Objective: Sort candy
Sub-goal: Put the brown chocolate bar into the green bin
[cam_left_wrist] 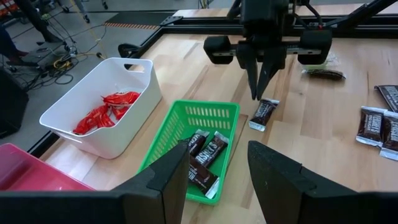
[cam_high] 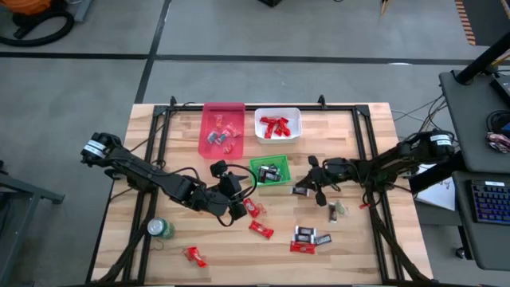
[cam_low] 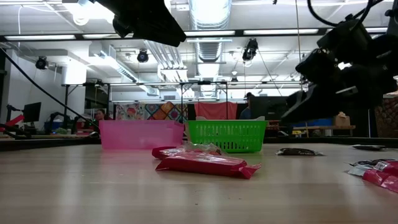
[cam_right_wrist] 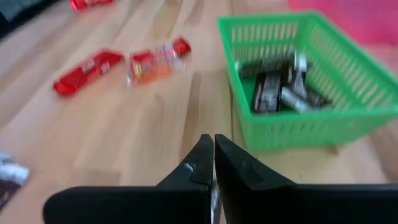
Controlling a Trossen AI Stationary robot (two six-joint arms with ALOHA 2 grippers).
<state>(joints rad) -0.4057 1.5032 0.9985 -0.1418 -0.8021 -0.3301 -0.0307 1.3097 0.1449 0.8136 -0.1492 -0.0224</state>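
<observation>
The candy lies scattered on the wooden table: red pieces [cam_high: 253,209] [cam_high: 261,229] [cam_high: 195,257] and dark pieces [cam_high: 303,233] near the front. One dark candy [cam_left_wrist: 263,114] lies flat on the table beside the green bin [cam_high: 271,171], which holds several dark pieces [cam_left_wrist: 208,155]. My right gripper [cam_left_wrist: 258,90] hangs shut just above that candy, apart from it; the right wrist view shows its tips [cam_right_wrist: 213,149] together with nothing between them. My left gripper [cam_left_wrist: 217,174] stands open with nothing between its fingers, raised near the green bin's front left corner [cam_high: 237,198].
A white bin [cam_high: 277,123] with red candies and a pink bin [cam_high: 221,127] with a few pieces stand at the back, behind the green bin. A green can [cam_high: 161,229] stands front left. Another wrapped piece [cam_high: 339,209] lies right of centre. Black frame rails run along the table's sides.
</observation>
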